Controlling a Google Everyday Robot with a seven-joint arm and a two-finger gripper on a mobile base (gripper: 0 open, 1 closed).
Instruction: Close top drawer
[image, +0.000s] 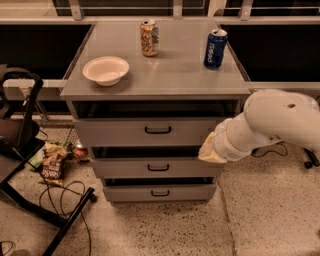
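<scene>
The top drawer (115, 134) is the uppermost of three grey metal drawers in the cabinet, with a small black bar handle (158, 130) mid-front. Its front stands a little out from the cabinet, with a dark gap under the cabinet top. My gripper (211, 150) is at the end of the white arm (280, 117). It sits in front of the drawer's right end, level with the seam between the top and middle drawers, to the right of the handle.
On the cabinet top (170, 75) are a white bowl (105, 69), an orange can (149, 37) and a blue can (215, 48). The middle drawer (125, 168) and bottom drawer (125, 192) lie below. A black frame (25, 125), snack bags (50, 162) and cables (60, 195) are at the left on the floor.
</scene>
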